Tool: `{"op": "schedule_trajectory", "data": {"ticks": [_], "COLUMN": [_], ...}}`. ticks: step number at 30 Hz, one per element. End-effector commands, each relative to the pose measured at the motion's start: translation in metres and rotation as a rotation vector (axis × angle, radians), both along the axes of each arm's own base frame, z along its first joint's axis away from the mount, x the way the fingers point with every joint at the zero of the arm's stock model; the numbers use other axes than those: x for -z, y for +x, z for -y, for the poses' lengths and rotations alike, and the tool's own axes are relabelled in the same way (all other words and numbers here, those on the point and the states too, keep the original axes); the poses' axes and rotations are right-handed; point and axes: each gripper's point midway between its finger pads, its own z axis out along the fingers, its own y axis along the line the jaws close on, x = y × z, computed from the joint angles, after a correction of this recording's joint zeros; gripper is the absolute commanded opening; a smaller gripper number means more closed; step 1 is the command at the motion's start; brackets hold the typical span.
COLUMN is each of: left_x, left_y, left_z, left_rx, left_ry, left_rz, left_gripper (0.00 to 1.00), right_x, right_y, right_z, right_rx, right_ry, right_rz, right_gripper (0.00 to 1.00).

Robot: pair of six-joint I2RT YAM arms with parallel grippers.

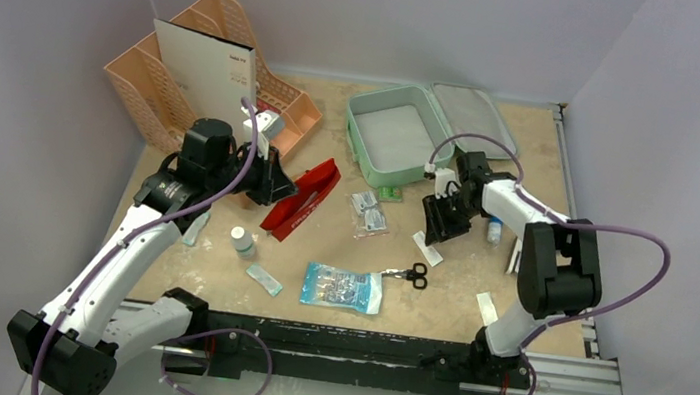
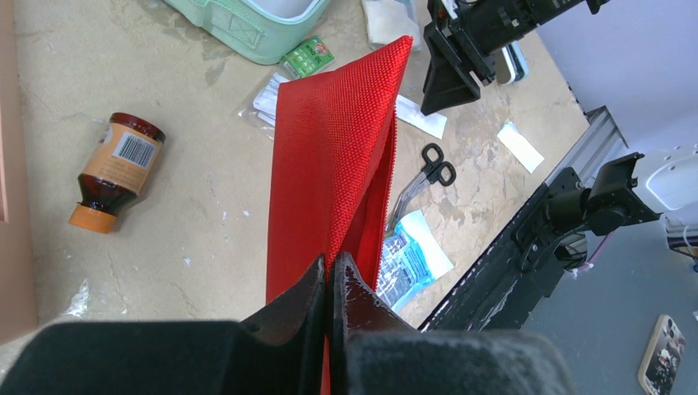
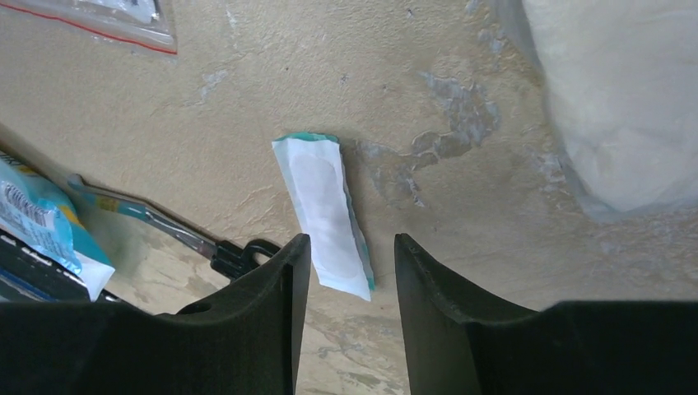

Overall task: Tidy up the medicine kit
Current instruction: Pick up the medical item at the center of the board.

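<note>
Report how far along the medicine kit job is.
Done: the medicine kit lies open, with nothing visibly packed inside. In hand: the left gripper is shut on the red pouch; the right gripper is open over a small white packet. Left: the scissors, blue packet, white bottle and zip bags lie loose on the table.

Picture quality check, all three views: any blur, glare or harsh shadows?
Top view: even diffuse light, table sharp, only faint shadows. Left wrist: red pouch weave crisp, left gripper at the bottom edge soft with a small sheen. Right wrist: white packet in focus, right gripper dark and slightly soft, pale mass at upper right blurred.
</note>
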Motion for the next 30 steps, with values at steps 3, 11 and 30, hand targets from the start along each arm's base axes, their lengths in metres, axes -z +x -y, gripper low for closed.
{"op": "schedule_trajectory", "data": {"ticks": [3,11,30], "left_x": [-0.019,-0.02,-0.018], "left_y": [0.003,0.003,0.005], "left_z": [0.004,0.004,0.0], "left_rx": [0.018,0.018,-0.005], "left_ry": [-0.026,-0.026,-0.014], "left_rz": [0.069,0.074,0.081], "left_gripper": [0.0,0.0,0.0], "right_x": [0.009,0.017,-0.013], "right_y": [-0.007,-0.007,0.014], "right_z": [-0.008,-0.007,-0.027], "right_rx": [-0.028,-0.042,0.038], "right_ry": [0.002,-0.069,0.034], "right_rz": [-0.047,-0.051,0.073], "right_gripper": [0.45,0.35,0.0]}}
